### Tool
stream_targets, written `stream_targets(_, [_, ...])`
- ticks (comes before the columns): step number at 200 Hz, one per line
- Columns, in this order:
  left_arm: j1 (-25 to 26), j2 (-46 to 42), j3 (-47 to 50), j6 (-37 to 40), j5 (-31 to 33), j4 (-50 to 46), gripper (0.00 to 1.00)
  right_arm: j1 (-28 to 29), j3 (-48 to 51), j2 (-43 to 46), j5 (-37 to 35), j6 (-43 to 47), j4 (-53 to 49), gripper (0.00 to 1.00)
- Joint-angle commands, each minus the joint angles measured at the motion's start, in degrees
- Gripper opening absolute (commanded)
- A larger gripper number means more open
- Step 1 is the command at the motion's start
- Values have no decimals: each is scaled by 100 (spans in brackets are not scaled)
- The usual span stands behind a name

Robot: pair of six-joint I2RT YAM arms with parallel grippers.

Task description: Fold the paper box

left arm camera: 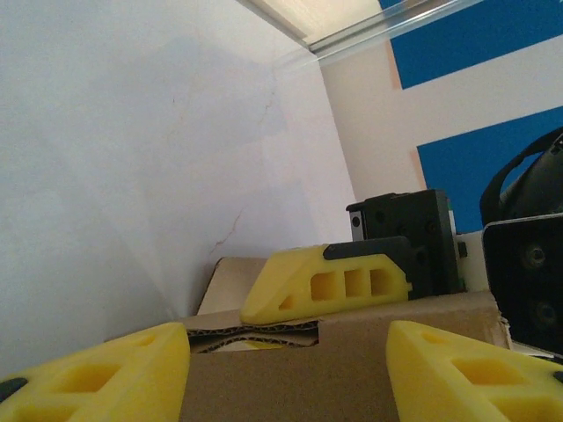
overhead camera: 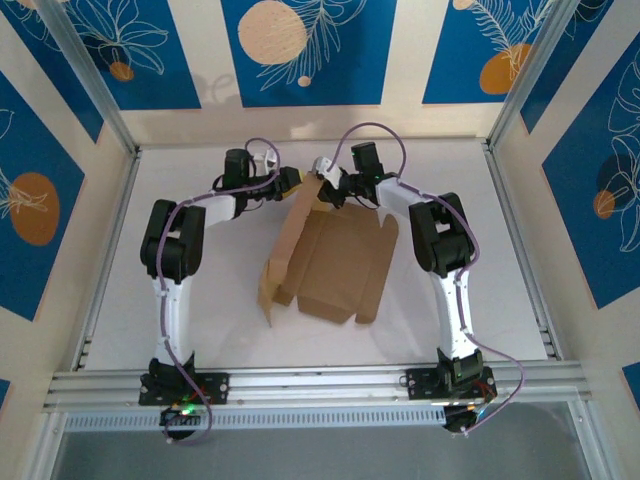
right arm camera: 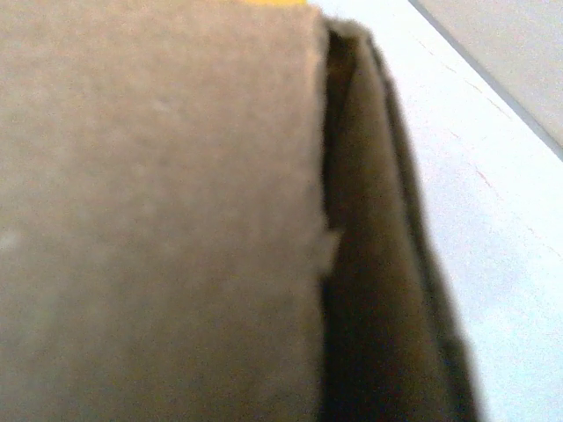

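The paper box (overhead camera: pixel 335 265) lies half folded on the white table, its left wall raised and leaning, the base and right flaps flat. Both grippers meet at the far top corner of that raised wall. My left gripper (overhead camera: pixel 297 180) is open; in its wrist view its yellow fingers stand apart in front of the cardboard wall (left arm camera: pixel 352 369), the gripper (left arm camera: pixel 288 345) straddling the notch in its top edge. My right gripper (overhead camera: pixel 328 186) is shut on the doubled-over top edge; one yellow finger (left arm camera: pixel 317 286) presses on the folded layers. Brown cardboard (right arm camera: pixel 158 220) sits close against the right wrist camera.
The white table (overhead camera: pixel 470 200) is bounded by aluminium rails (overhead camera: pixel 300 385) at the front and along the sides. Blue patterned wall panels (overhead camera: pixel 300 40) stand behind. Both arms arch inward over the far half of the table.
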State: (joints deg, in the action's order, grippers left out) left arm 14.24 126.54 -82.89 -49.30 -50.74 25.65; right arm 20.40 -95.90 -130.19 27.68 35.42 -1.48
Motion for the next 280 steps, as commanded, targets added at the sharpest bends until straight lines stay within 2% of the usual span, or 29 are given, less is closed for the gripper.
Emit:
stream_targets(1, [61, 134, 178, -773, -232, 1076, 59, 139, -122, -162, -813, -320, -200, 2])
stream_targets(30, [70, 279, 347, -1434, -219, 1919, 58, 369, 18, -191, -1944, -262, 60, 0])
stream_targets(60, [76, 242, 414, -1498, -86, 1933, 57, 472, 182, -187, -2852, -565, 467, 1])
stream_targets(88, [55, 187, 397, -1376, -26, 1708, 56, 434, 310, -73, -2458, -659, 437, 13])
stream_targets(112, [-38, 73, 392, -1145, 55, 1364, 56, 314, 484, 112, -1963, -563, 350, 28])
stream_targets(153, [-184, -303, 209, -235, 183, 100, 55, -51, 1019, 509, -1036, -701, 678, 41])
stream_targets(188, [-201, -356, 48, -46, 122, -262, 55, -142, 828, 390, -770, -359, 363, 43])
stream_targets(228, [-202, -1, -104, -468, 32, 71, 55, -163, 413, 175, -384, -157, 46, 43])
stream_targets(257, [-220, 54, -122, -451, 63, 62, 55, -243, 589, 355, 159, -444, 385, 50])
stream_targets(265, [-228, 61, -122, -460, 55, 79, 55, -298, 639, 392, 295, -647, 578, 55])
stream_targets(273, [-229, 59, -122, -464, 55, 79, 55, -355, 701, 435, 408, -884, 809, 66])
stream_targets(280, [-225, 64, -115, -467, 42, 89, 55, -404, 759, 458, 557, -1068, 1015, 70])
